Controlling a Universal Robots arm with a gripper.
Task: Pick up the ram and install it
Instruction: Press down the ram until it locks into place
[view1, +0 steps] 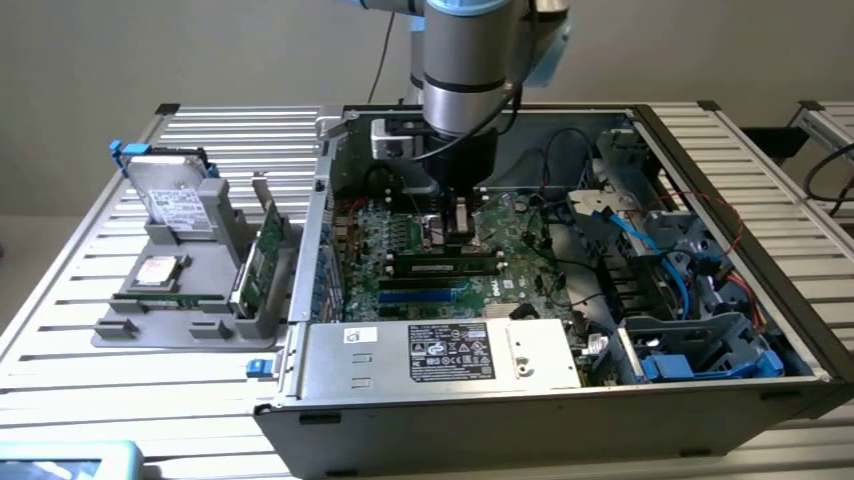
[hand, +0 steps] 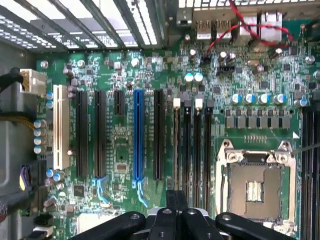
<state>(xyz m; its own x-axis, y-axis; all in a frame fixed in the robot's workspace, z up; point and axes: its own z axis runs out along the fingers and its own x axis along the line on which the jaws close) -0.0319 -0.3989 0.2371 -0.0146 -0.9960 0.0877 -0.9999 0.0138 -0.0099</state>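
Note:
The ram (view1: 447, 267), a long dark stick with a small white label, stands on edge in a memory slot of the motherboard (view1: 400, 240) inside the open computer case. My gripper (view1: 461, 236) hangs straight down over the board, right above the stick's middle. In the wrist view the gripper (hand: 176, 200) is shut, its two black fingers pressed together with nothing between them. They sit at the end of the row of black memory slots (hand: 197, 145). Whether the fingertips touch the ram I cannot tell.
The case walls (view1: 327, 200) surround the board, with the power supply (view1: 441, 352) at the front and blue cables (view1: 654, 250) on the exterior view's right. A grey holder (view1: 147, 325) at the left carries a hard drive (view1: 176, 200) and a green expansion card (view1: 267, 250). The CPU socket (hand: 255, 185) lies beside the slots.

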